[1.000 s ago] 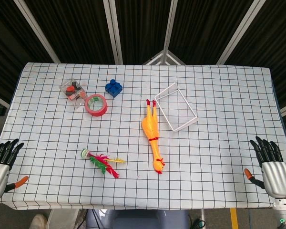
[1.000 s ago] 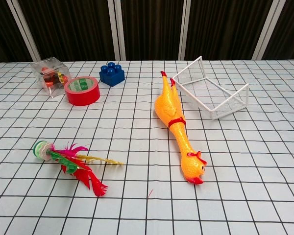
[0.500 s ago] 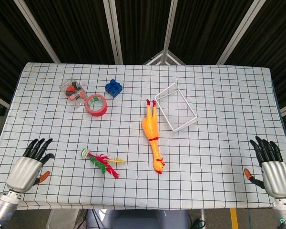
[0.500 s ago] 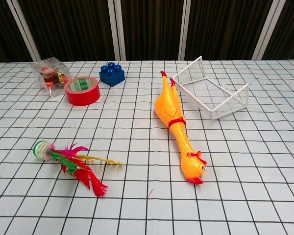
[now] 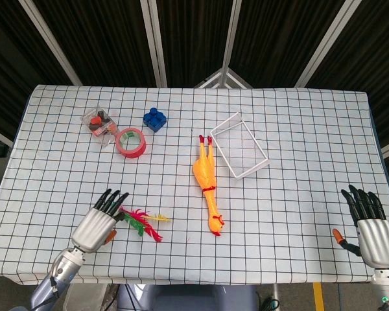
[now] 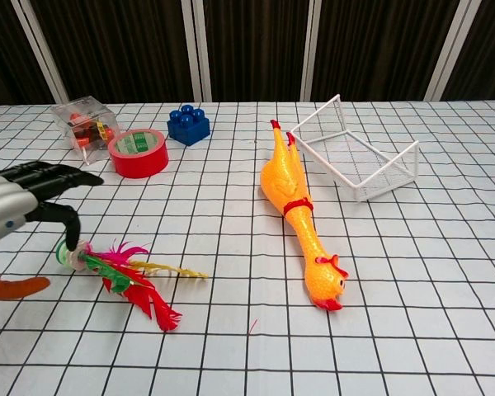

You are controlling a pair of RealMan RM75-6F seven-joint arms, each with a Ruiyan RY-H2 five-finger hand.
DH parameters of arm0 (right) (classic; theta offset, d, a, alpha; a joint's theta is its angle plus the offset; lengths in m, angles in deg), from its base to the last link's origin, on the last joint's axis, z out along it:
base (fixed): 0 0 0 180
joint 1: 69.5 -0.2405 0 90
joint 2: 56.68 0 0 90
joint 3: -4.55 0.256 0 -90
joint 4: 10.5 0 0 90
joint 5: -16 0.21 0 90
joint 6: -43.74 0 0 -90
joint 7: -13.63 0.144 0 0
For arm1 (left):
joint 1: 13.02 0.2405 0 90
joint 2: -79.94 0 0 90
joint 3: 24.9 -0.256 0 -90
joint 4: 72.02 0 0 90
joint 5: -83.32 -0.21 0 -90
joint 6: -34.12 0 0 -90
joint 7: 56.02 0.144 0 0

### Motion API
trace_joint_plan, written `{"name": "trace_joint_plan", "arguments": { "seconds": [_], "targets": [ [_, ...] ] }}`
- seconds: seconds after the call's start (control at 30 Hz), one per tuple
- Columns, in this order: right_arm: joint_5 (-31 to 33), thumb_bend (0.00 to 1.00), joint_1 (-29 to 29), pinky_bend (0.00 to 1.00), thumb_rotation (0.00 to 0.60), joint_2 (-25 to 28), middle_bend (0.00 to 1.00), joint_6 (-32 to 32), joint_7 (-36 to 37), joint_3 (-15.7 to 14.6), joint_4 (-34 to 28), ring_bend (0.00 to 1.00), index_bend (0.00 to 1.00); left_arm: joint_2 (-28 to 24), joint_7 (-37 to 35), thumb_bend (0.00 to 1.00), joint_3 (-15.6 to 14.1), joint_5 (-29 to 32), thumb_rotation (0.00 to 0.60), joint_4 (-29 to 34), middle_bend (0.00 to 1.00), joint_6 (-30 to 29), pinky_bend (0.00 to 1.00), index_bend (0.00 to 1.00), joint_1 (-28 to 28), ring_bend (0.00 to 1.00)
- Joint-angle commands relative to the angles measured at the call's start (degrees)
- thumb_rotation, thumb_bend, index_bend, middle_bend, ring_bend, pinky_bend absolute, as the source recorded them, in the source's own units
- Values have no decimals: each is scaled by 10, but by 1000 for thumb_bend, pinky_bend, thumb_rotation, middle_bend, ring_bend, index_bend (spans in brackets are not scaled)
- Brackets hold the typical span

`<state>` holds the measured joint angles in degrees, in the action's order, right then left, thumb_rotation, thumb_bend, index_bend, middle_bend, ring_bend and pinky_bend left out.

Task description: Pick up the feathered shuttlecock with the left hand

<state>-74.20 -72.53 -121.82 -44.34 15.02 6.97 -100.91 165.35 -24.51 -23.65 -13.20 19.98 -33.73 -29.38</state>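
The feathered shuttlecock (image 5: 140, 220) (image 6: 124, 275) lies on the checked tablecloth near the front left, its green-white base pointing left and its red, green and yellow feathers fanning right. My left hand (image 5: 98, 224) (image 6: 21, 206) hovers over the base end with its fingers spread, holding nothing. Its fingertips (image 5: 111, 198) cover the base in the head view. At the front right edge of the table my right hand (image 5: 371, 228) hovers open, far from the shuttlecock, and only the head view shows it.
A yellow rubber chicken (image 5: 206, 184) (image 6: 299, 218) lies mid-table. A white wire basket (image 5: 239, 144) (image 6: 356, 158) stands to its right. At the back left are a red tape roll (image 5: 130, 142) (image 6: 139, 153), a blue brick (image 5: 155, 119) (image 6: 188, 125) and a clear box (image 5: 99, 125) (image 6: 85, 123).
My left hand has swept from the table's front left corner rightward to just over the shuttlecock's base. The right hand and all objects stayed put.
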Motion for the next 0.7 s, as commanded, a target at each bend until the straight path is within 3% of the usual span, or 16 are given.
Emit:
{"name": "trace_joint_plan", "arguments": {
  "seconds": [0.03, 0.4, 0.7],
  "targets": [
    [0, 339, 0, 0, 600, 1, 0, 0, 2, 0, -1, 0, 0, 35, 31, 365, 6, 18, 600, -2, 50, 23, 0, 456, -14, 0],
    [1, 339, 0, 0, 600, 3, 0, 1, 9, 0, -2, 0, 0, 102, 80, 481, 6, 39, 600, -18, 69, 36, 0, 515, -29, 0],
    [0, 339, 0, 0, 600, 2, 0, 1, 8, -1, -2, 0, 0, 99, 80, 501, 0, 41, 600, -17, 67, 22, 0, 525, -29, 0]
  ]
}}
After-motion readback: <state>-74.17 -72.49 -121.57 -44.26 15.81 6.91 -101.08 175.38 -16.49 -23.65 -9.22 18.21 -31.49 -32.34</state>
